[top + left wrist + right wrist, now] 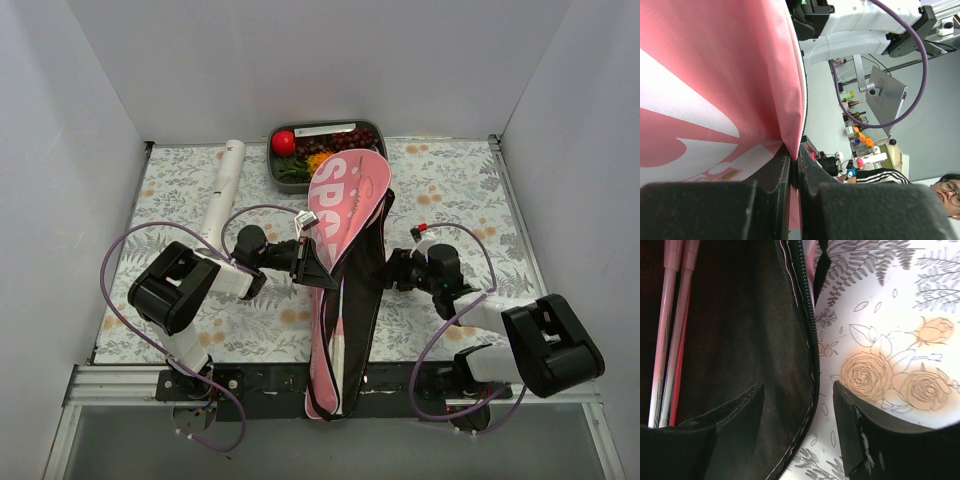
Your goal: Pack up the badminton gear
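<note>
The long pink bag (346, 188) lies down the middle of the table, its top flap lifted. My left gripper (320, 260) is shut on that flap's pink edge (795, 125), holding it up. Inside the opened bag, two thin pink racket shafts (670, 340) lie on the black lining (740, 340), and a pale handle (338, 362) shows near the bag's front end. My right gripper (797, 410) is open at the bag's right side (388, 270), with one finger over the lining and the other over the tablecloth, straddling the zipper edge (809, 315). The white tube (222, 190) lies at the back left.
A grey food tray (372, 128) with a red ball (283, 143) stands at the back, touching the bag's top end. A flowered cloth (450, 190) covers the table. White walls close in the left, back and right sides.
</note>
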Action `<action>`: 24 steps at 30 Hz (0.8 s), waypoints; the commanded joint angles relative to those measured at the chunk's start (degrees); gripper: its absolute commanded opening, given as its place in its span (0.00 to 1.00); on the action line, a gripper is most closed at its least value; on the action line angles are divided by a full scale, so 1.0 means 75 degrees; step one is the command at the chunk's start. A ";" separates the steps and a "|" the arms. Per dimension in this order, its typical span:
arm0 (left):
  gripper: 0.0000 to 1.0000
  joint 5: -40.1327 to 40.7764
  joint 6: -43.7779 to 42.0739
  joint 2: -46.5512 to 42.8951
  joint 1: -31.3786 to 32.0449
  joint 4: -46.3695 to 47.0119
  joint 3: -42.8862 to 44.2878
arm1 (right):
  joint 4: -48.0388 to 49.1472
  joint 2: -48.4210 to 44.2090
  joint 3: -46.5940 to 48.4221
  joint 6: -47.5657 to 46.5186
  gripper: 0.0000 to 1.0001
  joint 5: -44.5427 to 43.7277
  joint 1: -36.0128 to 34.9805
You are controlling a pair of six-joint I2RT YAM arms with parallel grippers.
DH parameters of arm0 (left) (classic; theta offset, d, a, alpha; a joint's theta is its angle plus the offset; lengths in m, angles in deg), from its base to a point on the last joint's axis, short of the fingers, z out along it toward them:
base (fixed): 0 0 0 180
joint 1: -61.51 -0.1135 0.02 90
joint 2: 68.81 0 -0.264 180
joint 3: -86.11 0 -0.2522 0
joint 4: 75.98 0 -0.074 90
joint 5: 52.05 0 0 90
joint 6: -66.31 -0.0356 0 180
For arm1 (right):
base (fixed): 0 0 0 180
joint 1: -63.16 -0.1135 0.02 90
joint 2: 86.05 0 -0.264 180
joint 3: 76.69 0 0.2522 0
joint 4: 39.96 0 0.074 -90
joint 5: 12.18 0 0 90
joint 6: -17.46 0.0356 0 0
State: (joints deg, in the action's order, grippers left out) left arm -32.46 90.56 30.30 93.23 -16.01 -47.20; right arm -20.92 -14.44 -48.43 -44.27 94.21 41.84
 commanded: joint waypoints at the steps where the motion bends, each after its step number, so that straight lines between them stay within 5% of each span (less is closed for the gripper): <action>1: 0.00 -0.0151 0.2566 -0.0207 0.0036 0.4266 0.0250 | 0.1682 0.0716 0.0317 0.0073 0.63 0.0921 0.0042; 5: 0.00 -0.0186 0.2566 -0.0219 0.0036 0.4266 0.0285 | 0.2119 0.1196 0.0421 0.0144 0.58 0.1202 0.0042; 7: 0.00 -0.0221 0.2578 -0.0219 0.0036 0.4266 0.0297 | 0.2201 0.1279 0.0503 0.0133 0.37 0.1436 0.0042; 8: 0.00 -0.0256 0.2578 -0.0219 0.0036 0.4266 0.0309 | 0.2155 0.1222 0.0620 0.0156 0.13 0.1564 0.0054; 9: 0.00 -0.0268 0.2601 -0.0219 0.0036 0.4266 0.0332 | 0.2015 0.1059 0.0656 0.0168 0.02 0.1543 0.0054; 16: 0.00 -0.0502 0.2837 -0.0592 0.0001 0.3882 0.0799 | -0.2469 -0.2245 0.2692 -0.0885 0.01 0.0220 -0.0414; 19: 0.00 -0.0502 0.1961 -0.1143 -0.0058 0.1989 0.1220 | -0.4358 -0.2692 0.4262 -0.1390 0.01 0.0113 -0.0415; 22: 0.00 -0.0083 -0.0507 -0.1845 -0.0047 -0.2073 0.1736 | -0.5227 -0.3044 0.4978 -0.1519 0.01 0.0160 -0.0427; 24: 0.00 0.0641 -0.3654 -0.2151 -0.0046 -0.6906 0.2882 | -0.5543 -0.2987 0.5016 -0.1648 0.01 0.0113 -0.0427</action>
State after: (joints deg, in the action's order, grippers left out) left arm -32.24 87.11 21.67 92.51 -26.94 -36.40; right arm -53.97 -35.84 -14.25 -52.01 98.42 38.30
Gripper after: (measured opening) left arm 0.038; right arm 0.039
